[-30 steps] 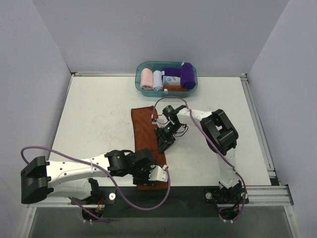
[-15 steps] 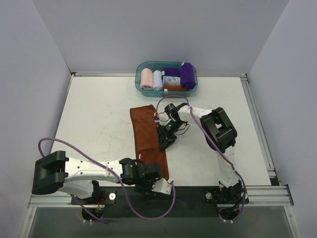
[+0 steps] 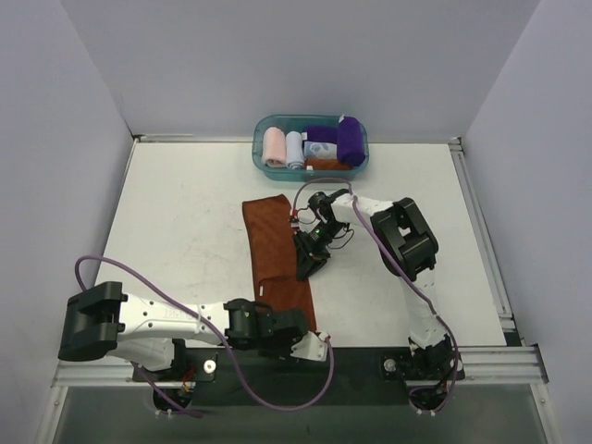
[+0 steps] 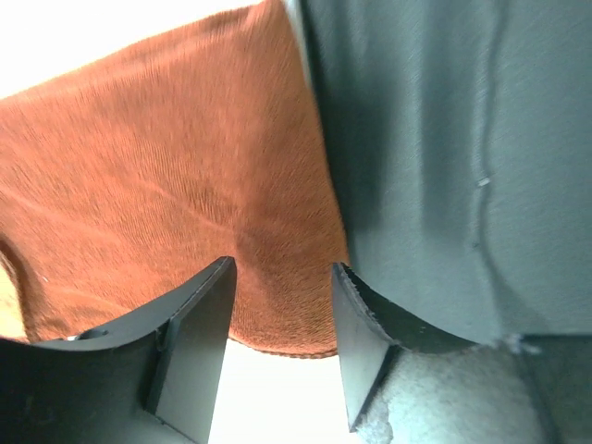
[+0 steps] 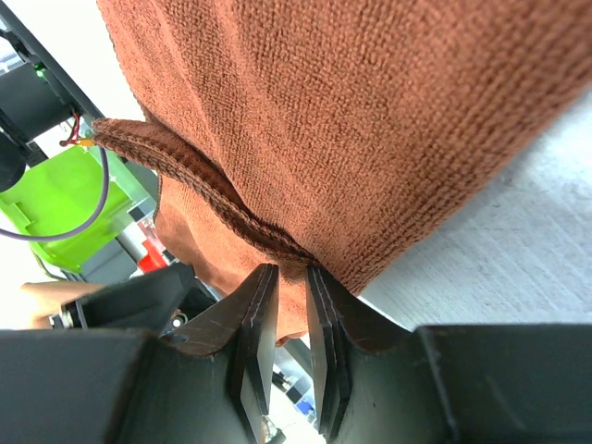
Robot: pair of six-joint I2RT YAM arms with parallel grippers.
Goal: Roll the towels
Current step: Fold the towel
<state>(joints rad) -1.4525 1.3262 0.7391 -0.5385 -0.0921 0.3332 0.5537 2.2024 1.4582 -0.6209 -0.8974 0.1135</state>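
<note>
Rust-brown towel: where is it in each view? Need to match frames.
Top external: rust-brown towel lies as a long strip mid-table, running toward the near edge.
Left wrist: fills the upper left, its end at bottom centre.
Right wrist: fills the upper frame, hem running down to the fingertips.
Landmark: right end effector pinching the towel's edge, in top external and right wrist only.

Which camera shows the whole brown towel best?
The top view: the towel lies there full length on the table. The left wrist view shows only its near end, the right wrist view only one edge up close.
</note>
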